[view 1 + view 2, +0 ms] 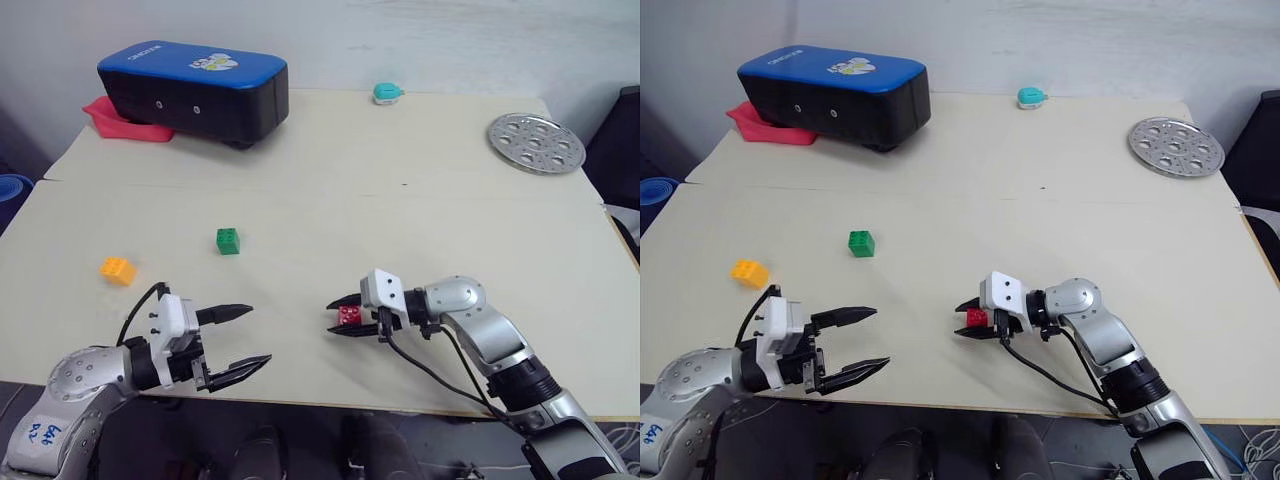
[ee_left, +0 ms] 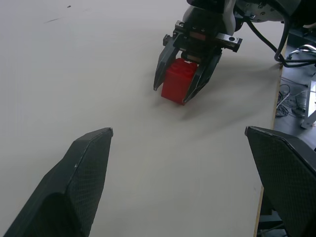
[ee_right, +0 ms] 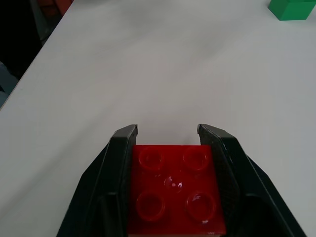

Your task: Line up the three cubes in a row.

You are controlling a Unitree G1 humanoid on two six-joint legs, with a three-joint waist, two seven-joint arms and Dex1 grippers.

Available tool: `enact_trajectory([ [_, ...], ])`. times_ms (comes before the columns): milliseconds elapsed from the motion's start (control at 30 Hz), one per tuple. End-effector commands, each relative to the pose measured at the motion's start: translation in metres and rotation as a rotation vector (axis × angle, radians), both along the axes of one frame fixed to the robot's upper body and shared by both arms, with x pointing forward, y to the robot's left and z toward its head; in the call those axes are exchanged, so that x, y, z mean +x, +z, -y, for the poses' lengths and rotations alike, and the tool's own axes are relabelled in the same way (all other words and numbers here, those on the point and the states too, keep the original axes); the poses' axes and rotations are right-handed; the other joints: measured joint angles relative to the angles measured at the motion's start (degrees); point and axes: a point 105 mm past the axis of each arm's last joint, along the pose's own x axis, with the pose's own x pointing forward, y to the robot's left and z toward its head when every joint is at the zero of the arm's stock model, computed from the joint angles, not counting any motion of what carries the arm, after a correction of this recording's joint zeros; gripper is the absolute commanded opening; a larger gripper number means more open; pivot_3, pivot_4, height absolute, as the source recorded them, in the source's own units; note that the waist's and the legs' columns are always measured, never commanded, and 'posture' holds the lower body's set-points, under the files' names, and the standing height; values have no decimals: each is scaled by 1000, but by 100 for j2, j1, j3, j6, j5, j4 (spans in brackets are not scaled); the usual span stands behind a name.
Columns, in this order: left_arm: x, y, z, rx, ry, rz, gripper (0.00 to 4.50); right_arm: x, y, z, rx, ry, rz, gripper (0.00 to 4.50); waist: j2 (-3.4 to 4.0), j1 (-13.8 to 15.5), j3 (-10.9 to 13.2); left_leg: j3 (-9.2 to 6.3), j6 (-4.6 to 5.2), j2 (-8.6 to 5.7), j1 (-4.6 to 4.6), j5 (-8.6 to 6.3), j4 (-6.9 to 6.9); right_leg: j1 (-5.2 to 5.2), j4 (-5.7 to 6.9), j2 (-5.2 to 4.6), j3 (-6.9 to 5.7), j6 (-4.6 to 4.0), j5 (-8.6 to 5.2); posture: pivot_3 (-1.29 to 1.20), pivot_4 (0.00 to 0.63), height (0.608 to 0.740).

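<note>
My right gripper [image 1: 335, 314] is shut on the red cube [image 1: 349, 316], holding it low over the table near the front edge; the wrist view has the studded red cube [image 3: 174, 192] clamped between both fingers. The green cube [image 1: 228, 241] sits on the table left of centre. Further left lies the orange-yellow cube [image 1: 117, 270]. My left gripper [image 1: 250, 337] hangs open at the front left edge, pointing right toward the red cube [image 2: 179, 83], with nothing between its fingers.
A big blue-topped black box [image 1: 195, 88] stands at the back left on a red tray [image 1: 115, 121]. A small teal round object [image 1: 385, 94] sits at the back edge. A round metal plate [image 1: 535, 142] lies at the back right.
</note>
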Motion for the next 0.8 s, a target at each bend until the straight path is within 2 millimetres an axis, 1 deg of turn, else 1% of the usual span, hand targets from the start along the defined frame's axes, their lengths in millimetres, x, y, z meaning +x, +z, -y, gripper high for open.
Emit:
enact_trajectory([
  [33,-3,5,1,7,2,41,4500,6,-2,7,4,-52,-3,1530,0,-1,0,0,1,0,1,0,0,1,1,0,0,-1,0,0,150,740],
  [200,-3,4,0,6,10,43,4500,8,-2,8,25,-56,-8,1530,-3,-1,-2,-1,2,0,3,1,0,3,2,0,0,-1,1,0,150,740],
  [333,-2,6,-7,15,37,51,4500,7,9,23,56,-84,-32,1530,-3,5,-2,-1,2,0,0,1,0,1,2,0,0,-1,1,0,150,740],
  [467,-3,4,-11,22,43,50,4500,0,10,36,72,-96,-76,1530,-3,13,-2,-4,7,0,-5,-2,-1,2,-6,-1,-5,-1,1,0,150,740],
  [600,-1,4,-9,17,43,57,4500,-3,-2,46,18,-97,-76,1530,-3,-11,-2,-3,8,1,-1,-3,-4,2,-5,1,-4,-1,1,0,150,740],
  [700,-1,3,-8,16,34,57,4500,-2,-11,50,5,-97,-73,1530,-4,-9,-3,-3,7,1,1,-2,-6,2,-4,3,-4,-1,1,0,150,740],
  [767,-1,3,-8,17,33,57,4500,-1,-10,49,30,-97,-68,2251,-6,-4,-4,-3,7,1,1,-2,-4,3,-4,3,-4,-1,1,0,150,740],
  [800,-1,3,-8,18,34,58,4500,-1,-5,46,58,-91,-50,2455,-6,-2,-4,-3,7,0,1,-2,-3,4,-4,2,-4,-1,1,0,150,740],
])
